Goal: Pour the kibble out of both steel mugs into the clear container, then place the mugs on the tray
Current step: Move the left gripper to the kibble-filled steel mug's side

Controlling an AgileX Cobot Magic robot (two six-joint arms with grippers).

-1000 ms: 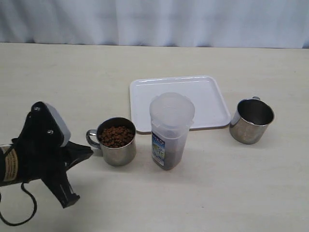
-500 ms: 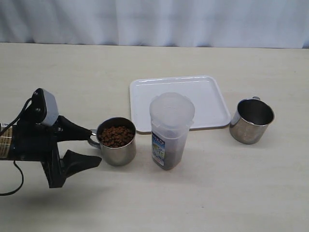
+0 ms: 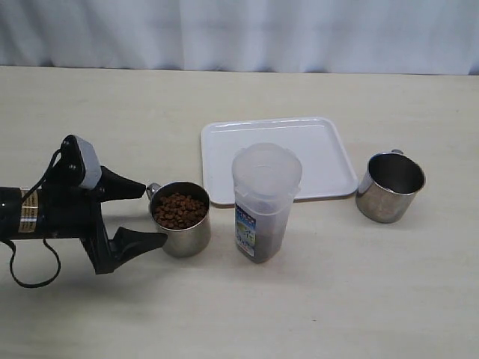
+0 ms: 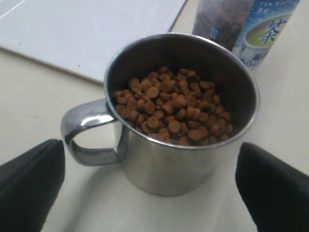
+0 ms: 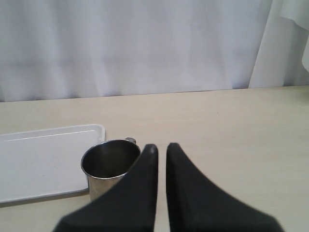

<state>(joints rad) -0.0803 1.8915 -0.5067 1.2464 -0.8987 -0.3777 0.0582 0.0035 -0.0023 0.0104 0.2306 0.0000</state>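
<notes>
Risk ahead: closing on the loop handle (image 4: 89,133) alone, or off-centre on the shiny wall, likely to tip the full steel mug (image 3: 182,224) and scatter kibble (image 3: 179,211) across the desk (image 3: 337,299); knocking the clear container (image 3: 263,198) just beside it also possible. Left claw (image 3: 152,215) spread wide at lower left of the frame, one finger either side of that mug, gripping nothing yet. Right claw (image 5: 160,147) pressed shut and empty, aimed at the empty steel mug (image 3: 389,187) at right. Count: two mugs, one container at centre, one white tray (image 3: 284,138) behind it, pellets too many to number.
</notes>
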